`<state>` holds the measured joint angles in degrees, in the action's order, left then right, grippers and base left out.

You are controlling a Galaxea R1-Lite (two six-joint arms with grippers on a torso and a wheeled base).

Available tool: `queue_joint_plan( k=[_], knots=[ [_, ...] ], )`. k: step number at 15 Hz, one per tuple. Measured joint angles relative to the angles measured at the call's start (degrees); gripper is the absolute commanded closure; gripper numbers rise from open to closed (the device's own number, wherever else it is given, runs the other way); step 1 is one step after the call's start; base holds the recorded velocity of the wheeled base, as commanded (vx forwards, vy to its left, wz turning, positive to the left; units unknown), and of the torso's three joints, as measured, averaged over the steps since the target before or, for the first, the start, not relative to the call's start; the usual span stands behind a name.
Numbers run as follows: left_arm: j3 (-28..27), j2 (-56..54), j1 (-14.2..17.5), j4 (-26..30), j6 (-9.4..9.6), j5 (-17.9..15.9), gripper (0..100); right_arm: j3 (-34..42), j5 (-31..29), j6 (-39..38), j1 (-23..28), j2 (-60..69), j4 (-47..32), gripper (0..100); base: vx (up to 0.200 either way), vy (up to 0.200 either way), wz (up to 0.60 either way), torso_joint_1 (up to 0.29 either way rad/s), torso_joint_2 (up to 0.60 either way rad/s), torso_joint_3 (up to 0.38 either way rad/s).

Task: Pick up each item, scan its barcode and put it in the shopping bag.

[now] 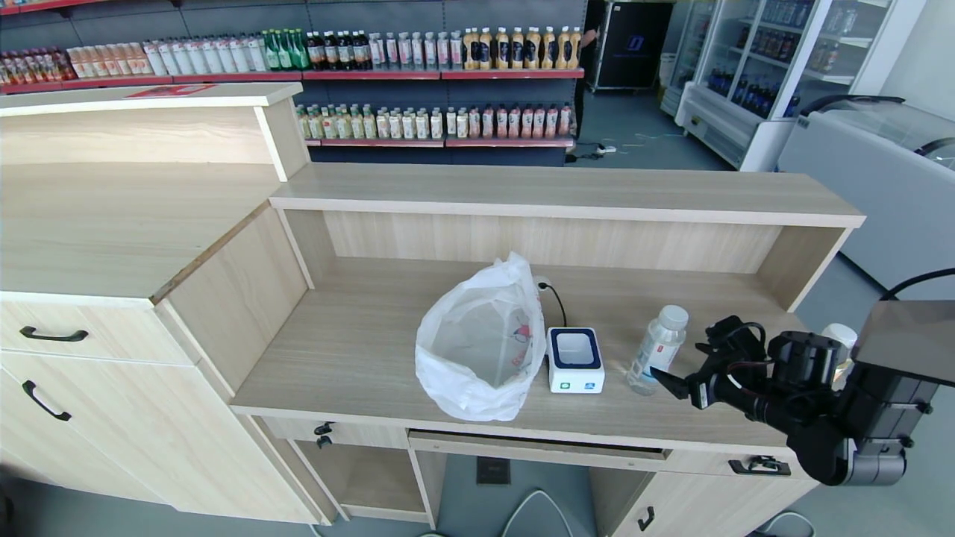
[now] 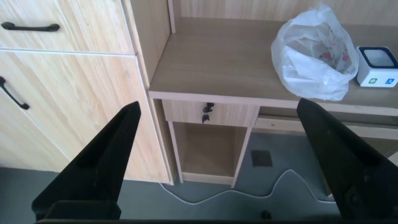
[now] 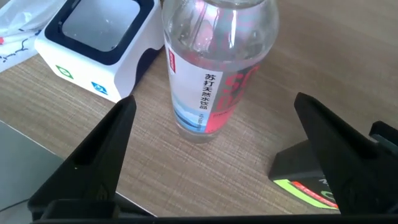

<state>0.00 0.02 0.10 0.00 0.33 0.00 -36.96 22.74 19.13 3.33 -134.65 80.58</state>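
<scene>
right gripper [image 3: 214, 99] spread, facing bottle [image 3: 214, 68], seemingly not touching | left gripper [image 2: 219, 104] spread, low before counter [image 2: 211, 68]

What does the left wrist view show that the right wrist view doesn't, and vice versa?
Left wrist alone: cabinet fronts with black handles, a keyed lock under the counter edge, a white cable on the floor. Right wrist alone: the clear water bottle, upright on the counter beside the scanner. Shared: the white scanner and the plastic shopping bag, which the right wrist view catches at one corner.
</scene>
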Motion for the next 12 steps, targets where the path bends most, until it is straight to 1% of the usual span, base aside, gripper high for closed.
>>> queue_joint_plan(
  k=[5, 12],
  knots=[
    [0.00, 0.00, -0.02, 0.00, 0.00, 0.00, 0, -3.15, -0.07, -2.46, -1.55, -2.46, 0.05, 0, 0.000, 0.000, 0.00, 0.000, 0.00, 0.000],
    [0.00, 0.00, -0.02, 0.00, 0.00, 0.00, 0, -6.34, -0.02, -2.60, -2.04, -5.13, 0.27, 0, 0.000, 0.000, 0.00, 0.000, 0.00, 0.000]
  ],
)
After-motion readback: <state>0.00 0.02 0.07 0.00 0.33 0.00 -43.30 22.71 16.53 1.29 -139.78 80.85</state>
